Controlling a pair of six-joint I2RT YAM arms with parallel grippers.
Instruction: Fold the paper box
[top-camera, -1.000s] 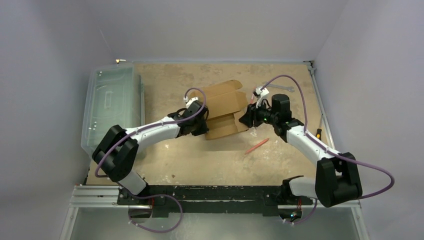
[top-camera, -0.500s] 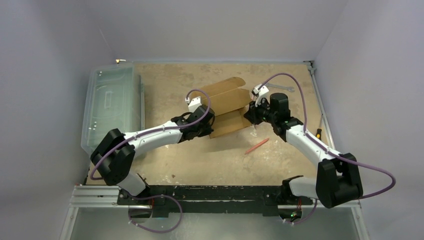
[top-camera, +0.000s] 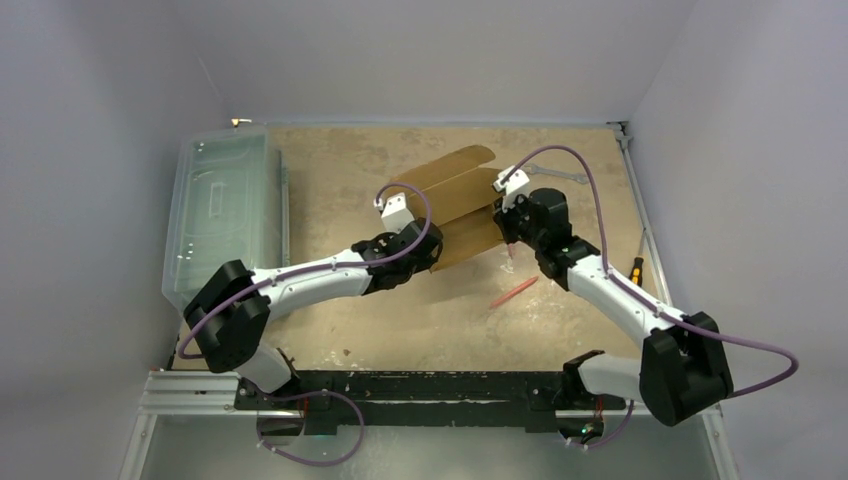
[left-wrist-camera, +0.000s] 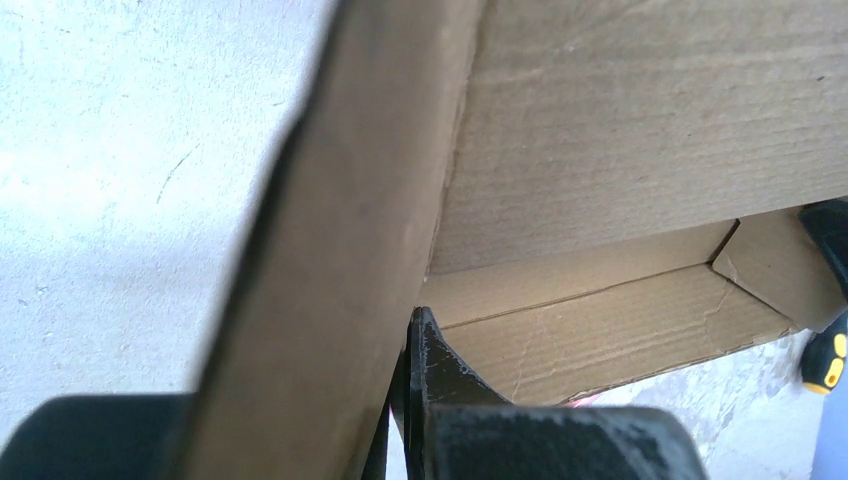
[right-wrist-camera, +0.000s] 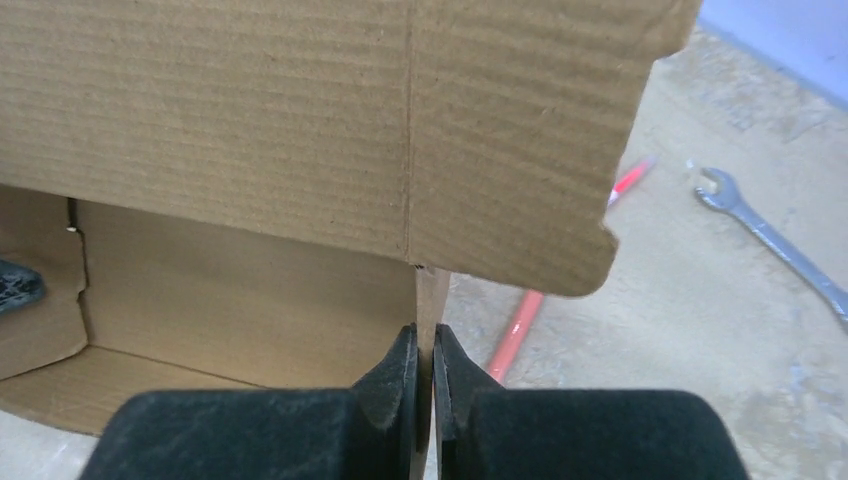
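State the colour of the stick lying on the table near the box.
Red stick, clearest in right wrist view.

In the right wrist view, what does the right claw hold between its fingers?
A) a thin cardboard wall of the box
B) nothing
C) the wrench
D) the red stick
A: the right claw is closed on an upright cardboard edge of the paper box.

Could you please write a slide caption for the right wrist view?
The right arm's jaws pinch a side flap of the paper box; a red stick and a wrench lie beyond.
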